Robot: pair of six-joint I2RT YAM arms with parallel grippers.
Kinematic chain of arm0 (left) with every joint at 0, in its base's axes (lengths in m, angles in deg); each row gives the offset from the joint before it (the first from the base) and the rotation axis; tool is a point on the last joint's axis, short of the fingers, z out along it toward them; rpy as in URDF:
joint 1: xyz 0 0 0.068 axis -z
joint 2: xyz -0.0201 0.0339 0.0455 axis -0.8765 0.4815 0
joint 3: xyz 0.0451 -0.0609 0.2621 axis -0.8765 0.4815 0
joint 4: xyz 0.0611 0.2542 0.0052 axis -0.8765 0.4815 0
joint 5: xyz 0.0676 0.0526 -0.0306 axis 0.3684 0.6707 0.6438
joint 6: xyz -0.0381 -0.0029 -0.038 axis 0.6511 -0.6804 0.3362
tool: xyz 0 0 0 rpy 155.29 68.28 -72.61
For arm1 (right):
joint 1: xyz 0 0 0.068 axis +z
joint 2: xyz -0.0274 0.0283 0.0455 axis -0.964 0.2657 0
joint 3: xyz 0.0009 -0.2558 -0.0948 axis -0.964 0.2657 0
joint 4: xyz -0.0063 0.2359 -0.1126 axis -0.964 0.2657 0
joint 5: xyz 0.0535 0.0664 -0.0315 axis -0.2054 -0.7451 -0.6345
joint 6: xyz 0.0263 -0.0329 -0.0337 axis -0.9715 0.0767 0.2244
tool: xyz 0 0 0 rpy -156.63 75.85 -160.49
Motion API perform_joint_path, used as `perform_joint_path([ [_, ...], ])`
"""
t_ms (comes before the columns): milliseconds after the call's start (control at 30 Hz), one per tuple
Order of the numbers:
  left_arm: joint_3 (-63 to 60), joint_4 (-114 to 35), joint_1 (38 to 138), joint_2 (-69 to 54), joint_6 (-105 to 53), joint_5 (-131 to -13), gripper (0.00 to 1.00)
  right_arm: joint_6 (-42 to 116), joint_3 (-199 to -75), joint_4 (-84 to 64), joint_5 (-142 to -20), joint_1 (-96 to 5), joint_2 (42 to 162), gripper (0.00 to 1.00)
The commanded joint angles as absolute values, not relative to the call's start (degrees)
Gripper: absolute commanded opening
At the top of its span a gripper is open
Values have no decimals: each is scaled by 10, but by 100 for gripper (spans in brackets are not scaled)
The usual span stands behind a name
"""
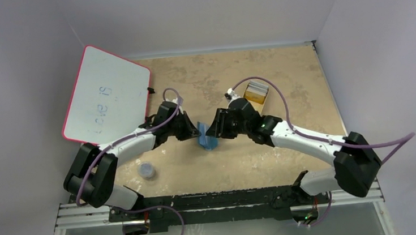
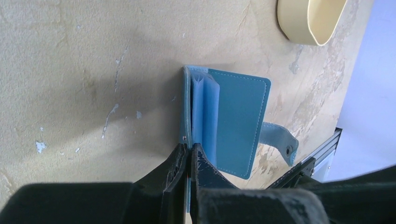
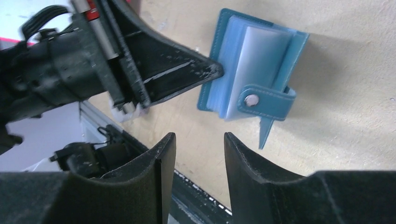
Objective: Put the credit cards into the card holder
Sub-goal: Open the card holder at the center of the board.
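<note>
End effector, left (image 2: 189,151): closed flat on one cover of the card holder (image 2: 233,121), pinching it near the corner; that cover stands on edge in the left wrist view.
End effector, right (image 3: 200,144): jaws partly apart, nothing between them; it hangs just beside the holder, on the side opposite the left one.
Card holder: mid-worktop between the two arms, part-open. The other cover appears to lie flat, and the pale pockets (image 3: 259,56) fan up between the covers.
Strap (image 2: 280,140): unsnapped, trailing loose from the free cover.
Credit cards (image 1: 257,93): a stack of orange-yellow and grey, well apart from the holder towards the far right; probably sitting in the beige tray (image 2: 308,18), though the top view is too small to be sure.
Worktop (image 1: 281,71): tan and mottled. A pink-rimmed whiteboard (image 1: 107,95) leans at the far left.
Step in hand: holding the holder open; no card is picked up yet.
Next move: the free arm should reach back to the stack and lift a single card. The pinch on the cover must hold so that a pocket mouth faces the incoming card.
</note>
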State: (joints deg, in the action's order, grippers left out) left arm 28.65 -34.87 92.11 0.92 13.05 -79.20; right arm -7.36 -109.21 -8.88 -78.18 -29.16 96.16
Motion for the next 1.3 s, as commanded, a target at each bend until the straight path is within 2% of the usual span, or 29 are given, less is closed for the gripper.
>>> perform_joint_path([
  [0, 298, -378, 924, -4, 141, -799, 0, -80, -1123, -97, -739, -285, 1000, 46],
  [367, 322, -383, 924, -9, 147, -791, 0, -67, -1138, -100, -739, -285, 1090, 49],
  [867, 328, -383, 924, -11, 153, -790, 0, -41, -1133, -133, -758, -285, 1132, 63],
  [1267, 329, -382, 924, -16, 154, -791, 0, -38, -1148, -124, -766, -285, 1159, 69],
])
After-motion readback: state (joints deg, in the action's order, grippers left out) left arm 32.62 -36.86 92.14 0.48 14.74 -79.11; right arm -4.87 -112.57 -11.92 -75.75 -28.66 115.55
